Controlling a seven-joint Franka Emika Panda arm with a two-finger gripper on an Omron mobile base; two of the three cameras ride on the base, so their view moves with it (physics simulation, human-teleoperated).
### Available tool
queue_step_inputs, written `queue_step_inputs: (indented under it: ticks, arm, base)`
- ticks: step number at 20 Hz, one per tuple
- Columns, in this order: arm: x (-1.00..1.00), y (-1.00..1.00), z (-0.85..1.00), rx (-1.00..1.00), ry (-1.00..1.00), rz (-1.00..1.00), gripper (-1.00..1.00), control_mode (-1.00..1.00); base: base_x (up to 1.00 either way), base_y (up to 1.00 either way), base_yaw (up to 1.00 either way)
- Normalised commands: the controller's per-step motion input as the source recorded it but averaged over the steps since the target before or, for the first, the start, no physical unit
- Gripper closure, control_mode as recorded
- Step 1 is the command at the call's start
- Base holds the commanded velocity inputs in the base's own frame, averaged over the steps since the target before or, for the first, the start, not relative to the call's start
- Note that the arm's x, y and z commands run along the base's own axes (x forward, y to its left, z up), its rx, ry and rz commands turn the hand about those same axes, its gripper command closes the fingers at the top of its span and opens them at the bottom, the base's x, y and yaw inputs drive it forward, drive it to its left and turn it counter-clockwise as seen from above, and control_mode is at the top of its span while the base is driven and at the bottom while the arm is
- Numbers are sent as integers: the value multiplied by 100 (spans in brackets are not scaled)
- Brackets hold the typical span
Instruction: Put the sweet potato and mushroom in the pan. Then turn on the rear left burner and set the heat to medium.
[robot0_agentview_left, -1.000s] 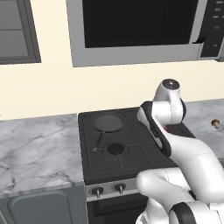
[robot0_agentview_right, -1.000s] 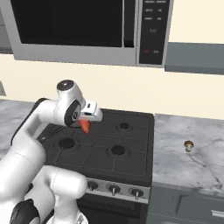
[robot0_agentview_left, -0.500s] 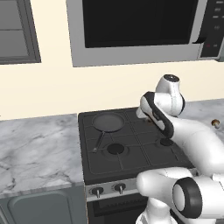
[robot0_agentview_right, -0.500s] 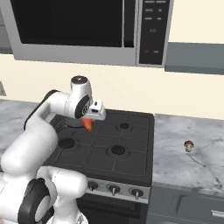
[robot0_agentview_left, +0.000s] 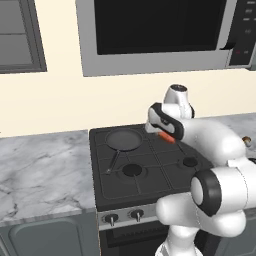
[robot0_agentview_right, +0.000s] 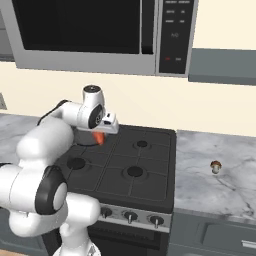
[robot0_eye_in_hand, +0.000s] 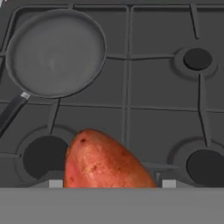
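Carrying the sweet potato (robot0_agentview_left: 165, 136) above the stove (robot0_agentview_left: 150, 165), the tool (robot0_agentview_left: 161, 134) is hanging just right of the pan (robot0_agentview_left: 123, 139) in the left base view; it should be travelling left until centred over the pan. In the right base view the mushroom (robot0_agentview_right: 215, 166) is sitting on the counter (robot0_agentview_right: 215, 180), well apart. In the hand view the jaws seem clamped on the sweet potato, though its fingertips are hidden; releasing low should be stopping it rolling out.

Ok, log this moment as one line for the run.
gripper: shut on sweet potato, above stove | pan: empty, rear left burner | mushroom: on right counter | burner: not yet turned on
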Motion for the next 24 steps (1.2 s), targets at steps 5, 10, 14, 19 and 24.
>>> queue_step_inputs:
  ticks: [5,10,14,19,24]
  arm:
    - [54,42,-8,0,1,0,100,-100]
    - [50,46,-8,0,0,0,100,-100]
    - [26,39,-25,0,1,0,100,-100]
    - [15,21,-74,0,0,0,100,-100]
    - [19,11,-22,0,0,0,100,-100]
  base:
    - [0,0,0]
    - [0,0,0]
    - [0,0,0]
    - [0,0,0]
    - [0,0,0]
